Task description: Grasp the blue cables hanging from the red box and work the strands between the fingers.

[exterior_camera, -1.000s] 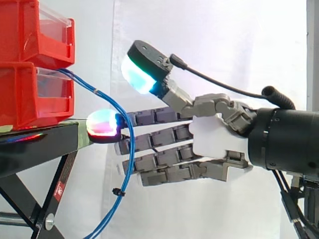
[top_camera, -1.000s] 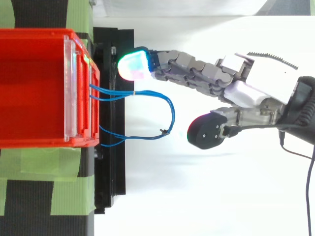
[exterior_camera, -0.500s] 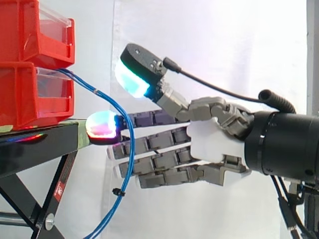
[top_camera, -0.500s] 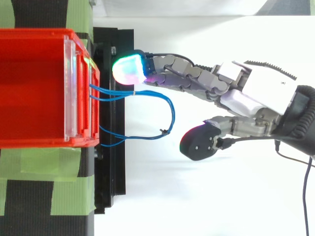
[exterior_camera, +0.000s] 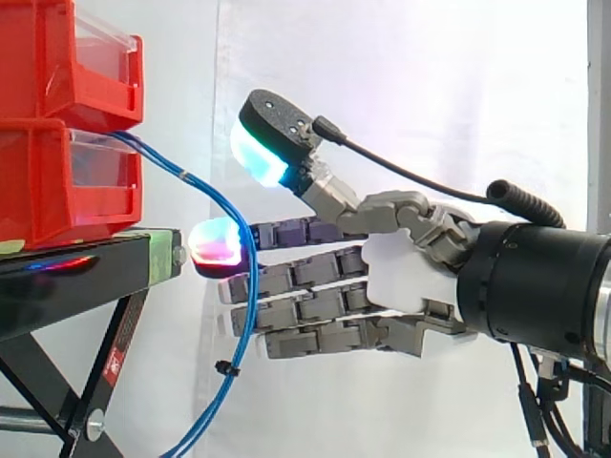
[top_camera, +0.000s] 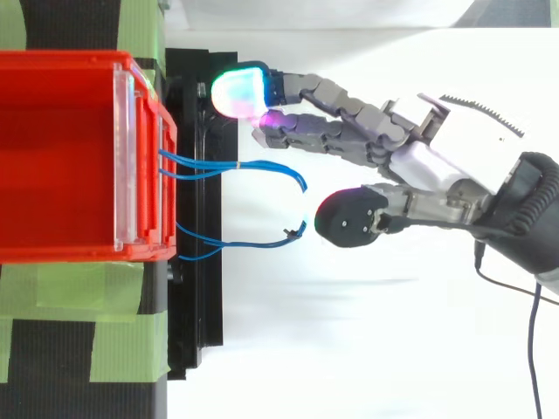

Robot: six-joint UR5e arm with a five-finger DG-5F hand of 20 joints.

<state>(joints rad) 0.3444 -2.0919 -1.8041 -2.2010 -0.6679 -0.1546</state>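
My side camera sits close, level with the stand (exterior_camera: 86,267), looking across at the curtain (exterior_camera: 430,95); the arm (exterior_camera: 535,286) enters from its right. My top camera looks straight down, bins (top_camera: 61,59) at its left. Both share the bins' front, the cables (exterior_camera: 247,296) and the hand (exterior_camera: 401,277).

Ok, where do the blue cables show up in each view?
Side view: the blue cables leave the lower of the red bins at upper left and curve down in front of the hand toward the bottom edge.
Top view: the blue cables loop rightward from the front of the red bins, left of centre, reaching toward the hand.
Shared landmark: the red bins, at the left edge in both views.
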